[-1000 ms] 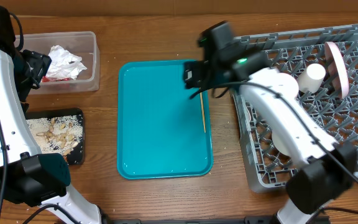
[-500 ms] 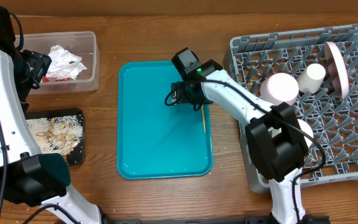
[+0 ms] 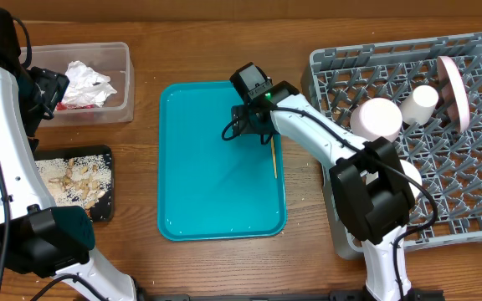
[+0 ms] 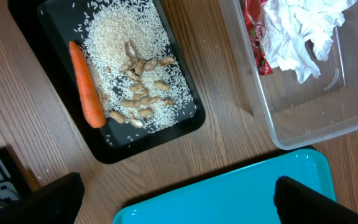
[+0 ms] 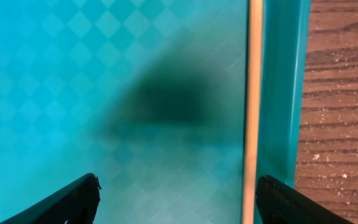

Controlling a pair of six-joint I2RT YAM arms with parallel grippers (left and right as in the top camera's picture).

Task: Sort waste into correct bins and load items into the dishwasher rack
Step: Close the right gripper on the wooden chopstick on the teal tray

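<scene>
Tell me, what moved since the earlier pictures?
The right arm came down; the right gripper lowered toward the teal tray beside the wooden stick, open, holding nothing. Stick, clear tub, black tray and left gripper stayed put.

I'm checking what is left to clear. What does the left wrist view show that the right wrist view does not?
Only the left wrist view: the shallow black rectangular tray holding white rice, beige scraps and an orange carrot, plus the clear plastic rectangular tub with crumpled white paper napkins and a small red wrapper.
Only the right wrist view: the thin wooden stick lying on the flat teal tray along its rim.
Both: that teal tray and the brown wooden table.
</scene>
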